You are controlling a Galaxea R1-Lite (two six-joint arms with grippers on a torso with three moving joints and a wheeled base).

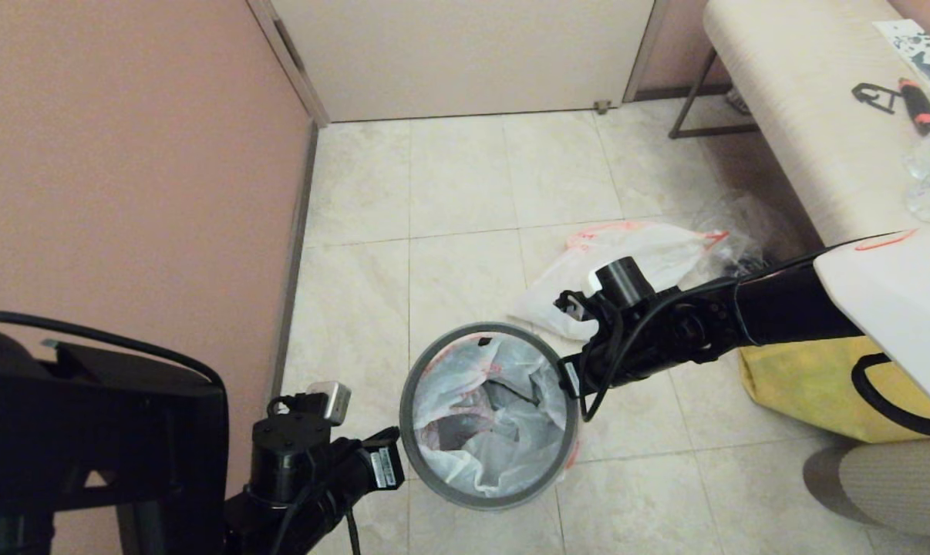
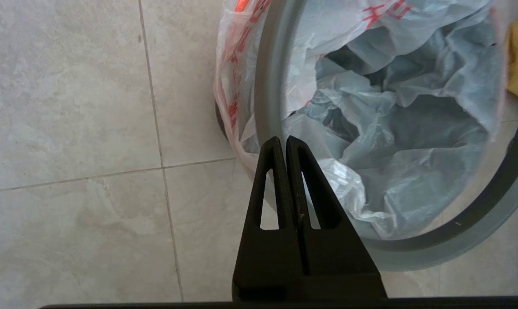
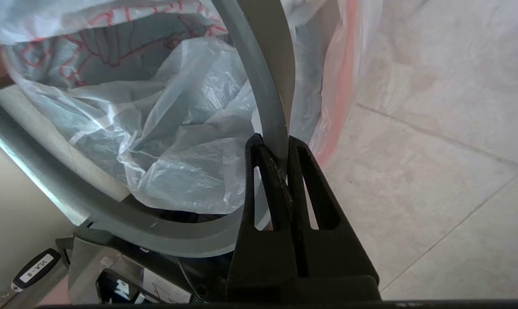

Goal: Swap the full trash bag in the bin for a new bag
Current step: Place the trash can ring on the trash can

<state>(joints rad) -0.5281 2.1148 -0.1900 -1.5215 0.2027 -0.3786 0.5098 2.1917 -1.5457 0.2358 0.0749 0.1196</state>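
Tiled floor carries the small round black bin [image 1: 490, 493], lined by the printed translucent new bag [image 1: 503, 408]. Right gripper [image 3: 272, 143] pinches its grey ring rim [image 3: 263, 86]; left gripper [image 2: 283, 140], clenched empty, hovers opposite. You next seat the ring evenly.

The left gripper [image 1: 400, 455] sits low at the near left, its fingers [image 2: 272, 151] pressed together and pointing right. The right arm reaches in from the right, bent downward at the wrist; the right gripper [image 1: 569, 379] has its fingers [image 3: 300, 148] nearly closed.
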